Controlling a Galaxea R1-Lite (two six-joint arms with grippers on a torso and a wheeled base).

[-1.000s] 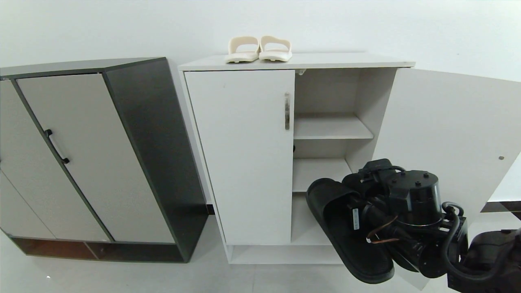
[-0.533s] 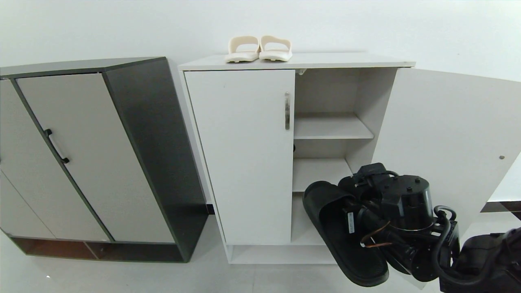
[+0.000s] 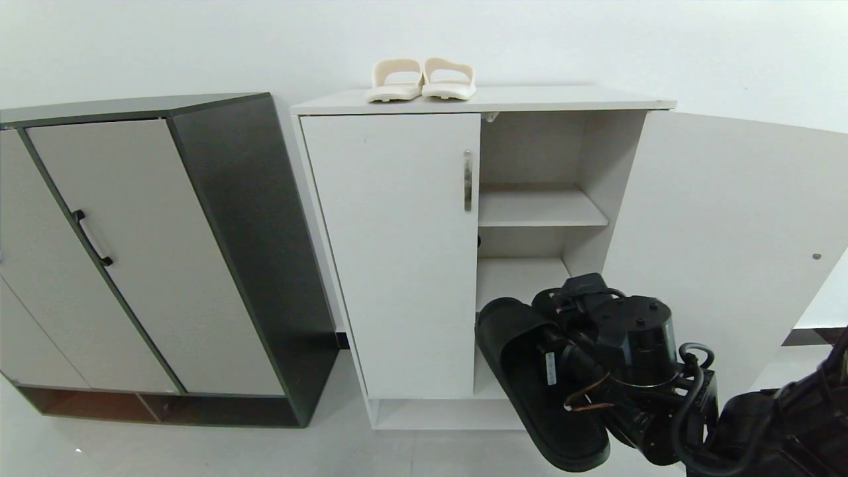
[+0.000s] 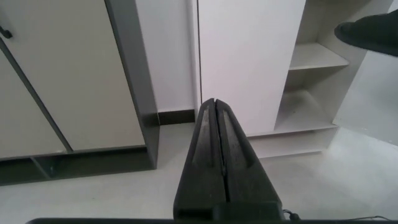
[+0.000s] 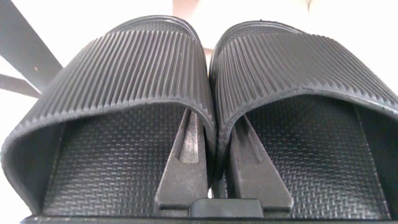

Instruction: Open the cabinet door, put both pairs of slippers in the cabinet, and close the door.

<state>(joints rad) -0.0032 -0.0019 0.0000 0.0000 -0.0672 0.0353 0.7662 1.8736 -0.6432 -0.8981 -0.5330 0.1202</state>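
- Placing step: my right gripper [image 5: 214, 121] clamps the black slippers [image 3: 530, 377] side by side, just before the lower shelves of the open cabinet [image 3: 599, 165].
- Next I'd ease them onto a shelf, then release.

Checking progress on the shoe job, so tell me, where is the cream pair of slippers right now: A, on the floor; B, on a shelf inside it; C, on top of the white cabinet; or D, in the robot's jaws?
C: the cream slippers rest side by side on top of the white cabinet; the pair being held is the black slippers.
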